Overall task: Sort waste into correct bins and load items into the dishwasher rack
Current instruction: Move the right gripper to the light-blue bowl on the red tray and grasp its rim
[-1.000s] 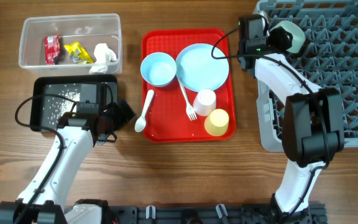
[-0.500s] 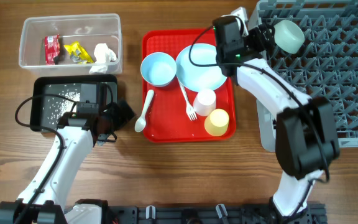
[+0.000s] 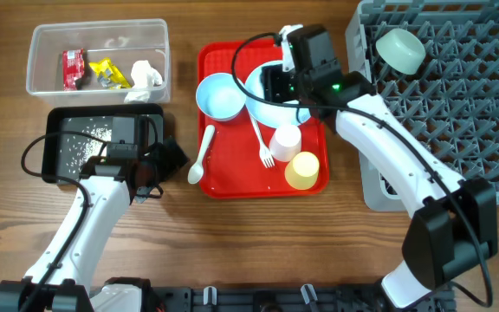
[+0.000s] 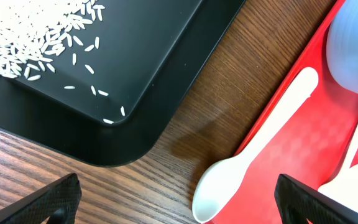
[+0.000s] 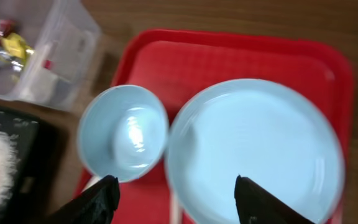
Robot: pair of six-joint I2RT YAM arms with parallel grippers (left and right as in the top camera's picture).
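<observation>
My right gripper (image 3: 275,87) is open and empty, hovering over the pale blue plate (image 3: 297,111) on the red tray; the right wrist view shows its open jaws (image 5: 176,193) above the plate (image 5: 253,155) and the blue bowl (image 5: 123,134). My left gripper (image 3: 167,160) is open and empty (image 4: 179,199) over the table between the black tray (image 4: 135,74) and the white spoon (image 4: 253,155). The bowl (image 3: 220,95), fork (image 3: 262,143), white cup (image 3: 286,139) and yellow cup (image 3: 302,170) sit on the tray. A pale bowl (image 3: 403,49) lies in the grey rack (image 3: 457,104).
The clear tub (image 3: 98,39) holds the red wrapper (image 3: 73,68), yellow wrapper (image 3: 106,73) and tissue (image 3: 146,74). The black tray (image 3: 137,130) holds rice grains (image 3: 85,143). The red tray (image 3: 232,178) lies between the bins and the rack.
My right arm has swung left from the rack's corner to above the plate, leaving the pale bowl in the rack. The left arm has not moved.
</observation>
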